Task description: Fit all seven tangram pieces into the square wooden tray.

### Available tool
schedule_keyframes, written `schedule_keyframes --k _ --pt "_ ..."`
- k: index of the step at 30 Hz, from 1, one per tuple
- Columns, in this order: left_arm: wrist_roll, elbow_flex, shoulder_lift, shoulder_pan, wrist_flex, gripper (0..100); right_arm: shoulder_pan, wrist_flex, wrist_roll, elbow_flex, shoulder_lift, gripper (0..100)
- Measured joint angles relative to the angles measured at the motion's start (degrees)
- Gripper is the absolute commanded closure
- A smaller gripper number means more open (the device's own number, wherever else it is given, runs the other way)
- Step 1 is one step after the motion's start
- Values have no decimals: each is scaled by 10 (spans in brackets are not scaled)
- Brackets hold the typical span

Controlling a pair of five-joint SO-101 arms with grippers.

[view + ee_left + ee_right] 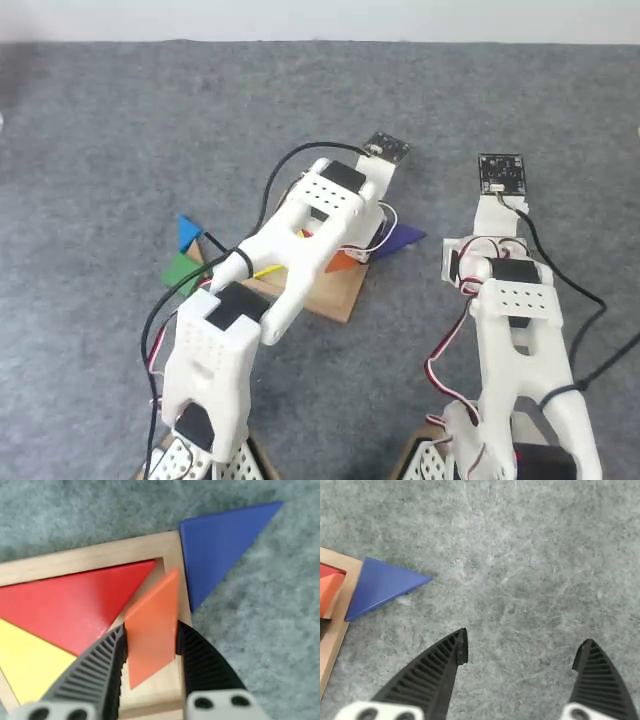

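Note:
An orange piece point(152, 605) stands tilted at the inner corner of the square wooden tray point(100, 555), with my left gripper point(150, 630) shut on it. A large red triangle point(75, 605) and a yellow piece point(25, 660) lie flat in the tray beside it. A dark blue triangle point(220, 545) rests on the carpet against the tray's outer rim. It is the same dark blue triangle point(380, 585) that lies ahead of my right gripper point(525, 650), which hangs open over bare carpet. A small blue triangle point(187, 232) and a green piece point(180, 270) lie left of the tray point(335, 295).
Grey carpet covers the whole table. The left arm point(290, 260) stretches over the tray and hides most of it from above. The right arm point(515, 310) stands to the right, apart from the tray. Open carpet lies at the back and far left.

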Motion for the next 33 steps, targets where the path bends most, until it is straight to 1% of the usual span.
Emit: schedule_keyframes --k 2,5,7,12,19,21,24,26,29,33 --pt "0 0 0 0 0 963 0 0 0 0 0 664" --pt "0 0 0 0 1 852 0 0 0 0 0 664" --pt "2 -1 0 0 4 812 0 0 0 0 0 664" --pt "13 -1 0 -5 24 828 0 0 0 0 0 664" --pt "17 -2 0 -6 26 828 0 0 0 0 0 664" --pt "16 -4 0 -16 27 829 0 0 0 0 0 664" --pt "13 -12 -14 -54 34 829 0 0 0 0 0 664" --pt "7 -15 -47 -88 35 827 0 0 0 0 0 664" --pt "-4 -18 -113 -155 35 827 0 0 0 0 0 664" --pt "-41 -20 -193 -254 36 827 0 0 0 0 0 664"
